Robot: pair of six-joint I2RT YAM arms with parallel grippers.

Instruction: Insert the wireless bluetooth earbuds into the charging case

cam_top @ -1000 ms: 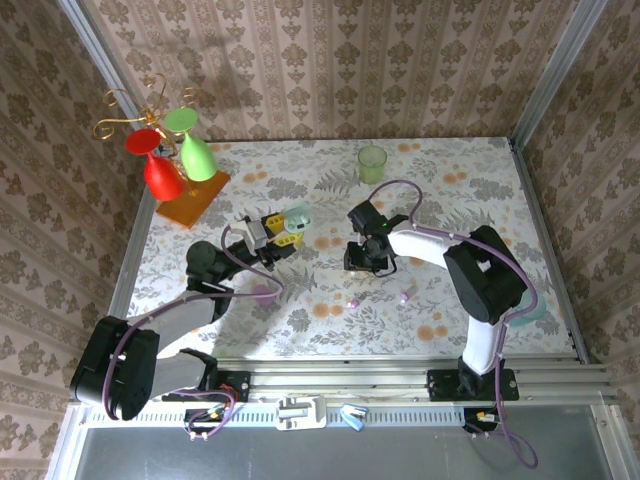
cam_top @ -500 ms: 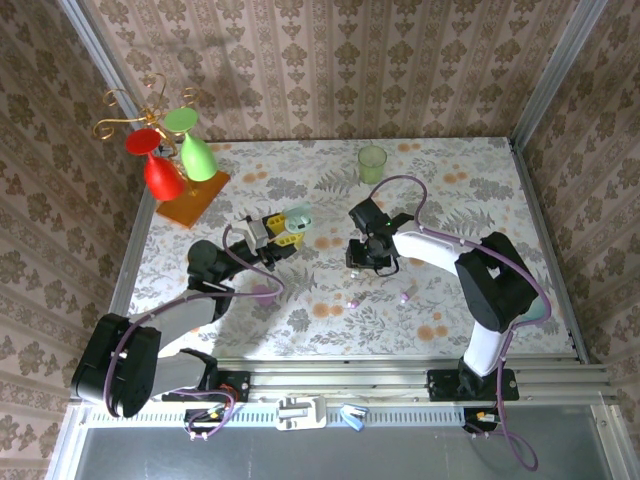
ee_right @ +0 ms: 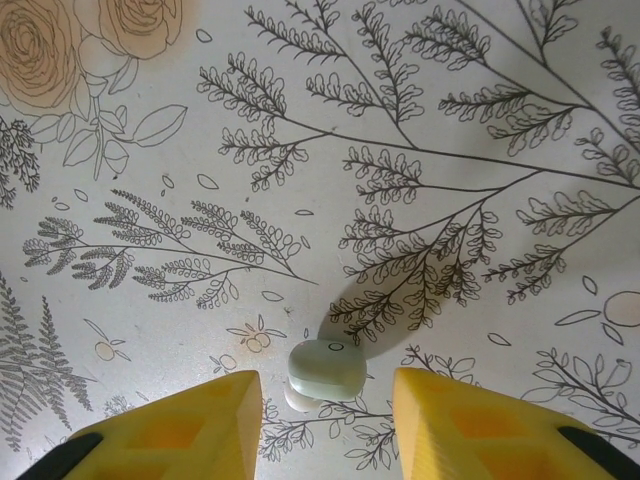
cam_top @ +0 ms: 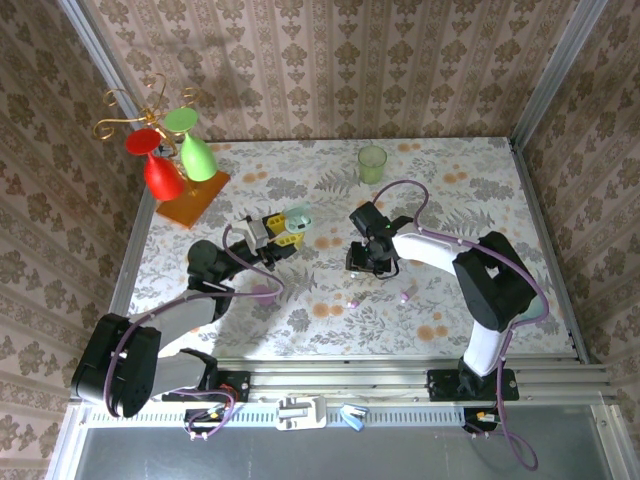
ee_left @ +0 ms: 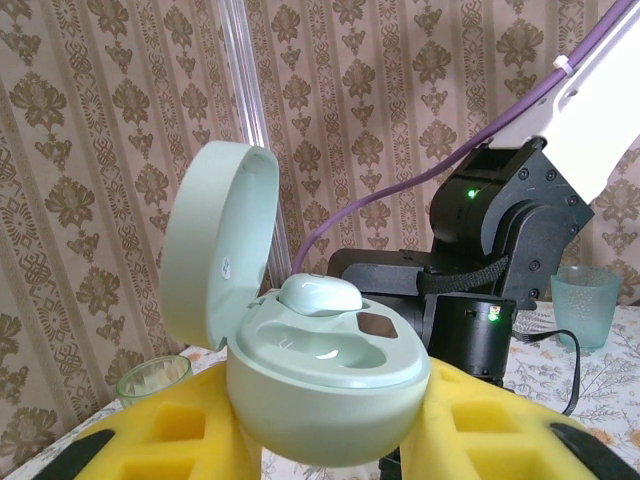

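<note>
My left gripper [ee_left: 328, 425] is shut on a mint-green charging case [ee_left: 330, 385]. Its lid [ee_left: 215, 250] stands open, and one mint-green earbud [ee_left: 318, 293] sits in the far well. From above, that left gripper [cam_top: 288, 230] and case [cam_top: 298, 216] are left of centre. My right gripper [ee_right: 325, 405] points down at the table, open, with a loose mint-green earbud [ee_right: 326, 372] lying between its yellow fingers, touching neither. The right gripper [cam_top: 368, 262] is at mid-table. Two tiny pinkish-purple earbuds [cam_top: 352, 302] [cam_top: 405, 296] lie nearer the front.
A pinkish-purple oval case [cam_top: 262, 293] lies under the left arm. A green cup [cam_top: 372, 163] stands at the back. A wire rack with red and green glasses [cam_top: 170, 150] is on an orange base at the back left. Papered walls enclose the table.
The right gripper's fingers have spread slightly wider and its arm has shifted a little. The left arm and case have stayed put.
</note>
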